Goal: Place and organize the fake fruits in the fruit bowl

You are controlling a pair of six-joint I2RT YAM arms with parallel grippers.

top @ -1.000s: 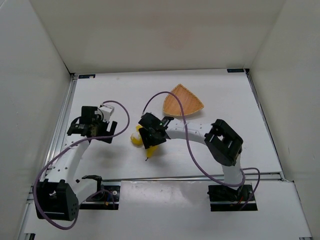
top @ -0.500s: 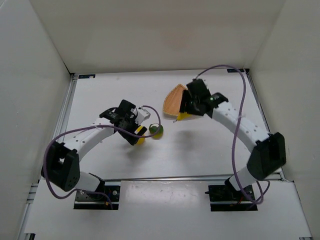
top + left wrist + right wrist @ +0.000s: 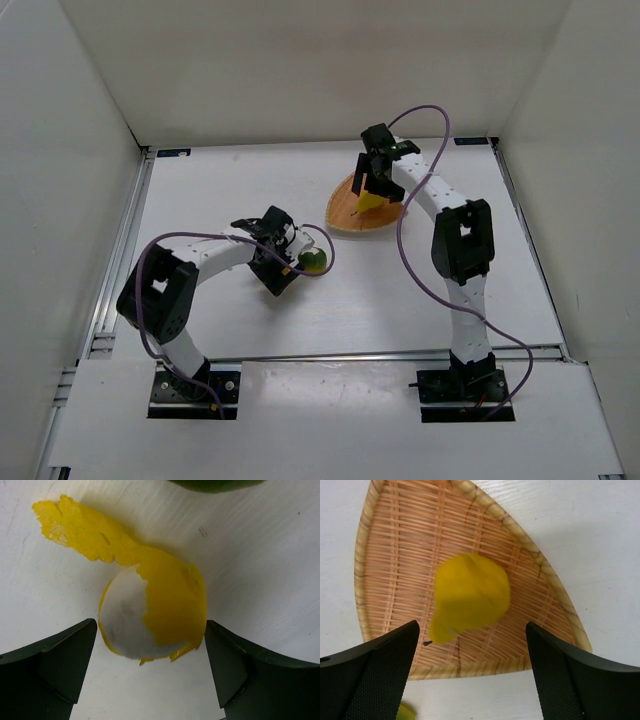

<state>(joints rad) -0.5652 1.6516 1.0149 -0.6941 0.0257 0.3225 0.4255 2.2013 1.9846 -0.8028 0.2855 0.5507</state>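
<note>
The yellow round fruit (image 3: 155, 615) with a white patch lies on the table between the tips of my open left gripper (image 3: 150, 624), whose fingers stand close on either side. The green fruit (image 3: 313, 262) sits just right of that gripper (image 3: 287, 264). My right gripper (image 3: 472, 625) hangs open over the wicker fruit bowl (image 3: 365, 555). The yellow pear (image 3: 470, 597), blurred, is free of the fingers, over the bowl's weave. From above, the pear (image 3: 370, 198) shows over the bowl (image 3: 345, 212) below the right gripper (image 3: 372, 180).
A torn yellow strip of peel hangs from the round fruit. White walls enclose the table on three sides. Purple cables loop over both arms.
My right arm carried the pear from mid-table to the bowl and opened, letting it go. My left arm swung right to straddle the yellow round fruit.
</note>
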